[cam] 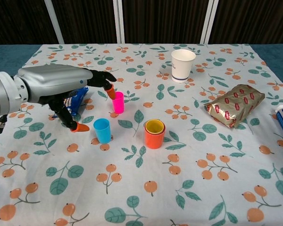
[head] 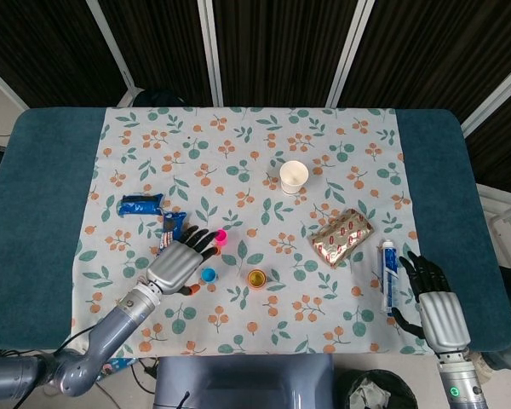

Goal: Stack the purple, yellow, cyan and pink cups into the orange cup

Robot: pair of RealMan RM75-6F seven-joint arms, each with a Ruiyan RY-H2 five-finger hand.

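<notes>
The orange cup (cam: 154,138) stands mid-cloth with the yellow cup (cam: 154,125) nested inside it; in the head view the stack (head: 256,279) looks small. The cyan cup (cam: 102,130) stands upright to its left, and the pink cup (cam: 117,102) behind that. My left hand (cam: 61,89) hovers open just left of the cyan cup (head: 209,274), its fingers spread towards the pink cup (head: 221,235). At the table's right front edge my right hand (head: 432,294) hovers open, holding nothing. No purple cup shows separately.
Two blue snack packets (head: 141,204) lie left, one partly under my left hand. A white paper cup (cam: 183,65) stands at the back. A gold foil packet (cam: 235,104) and a toothpaste tube (head: 388,274) lie at the right.
</notes>
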